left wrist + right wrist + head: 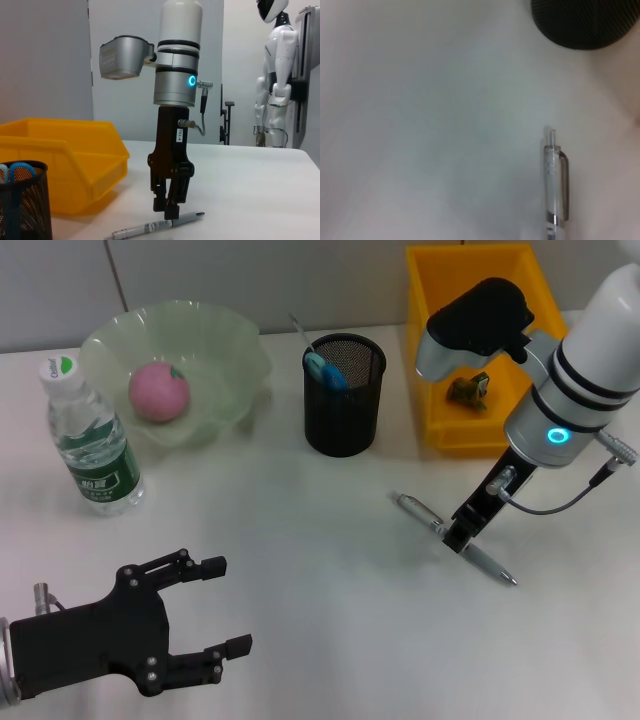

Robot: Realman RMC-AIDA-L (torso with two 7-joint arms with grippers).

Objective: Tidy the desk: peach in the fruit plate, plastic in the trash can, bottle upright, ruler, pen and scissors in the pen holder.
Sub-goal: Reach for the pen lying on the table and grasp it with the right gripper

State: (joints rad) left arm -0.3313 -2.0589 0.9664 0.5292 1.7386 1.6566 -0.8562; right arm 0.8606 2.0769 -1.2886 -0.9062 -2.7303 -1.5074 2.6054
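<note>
Left gripper parked well in front of the pen holder, fingers spread, holding nothing. Pen lying flat front-right of the pen holder. Right gripper down over its middle, fingertips part open over the barrel by the look of it. Light, stiff, slick; best grabbed mid-barrel.
</note>
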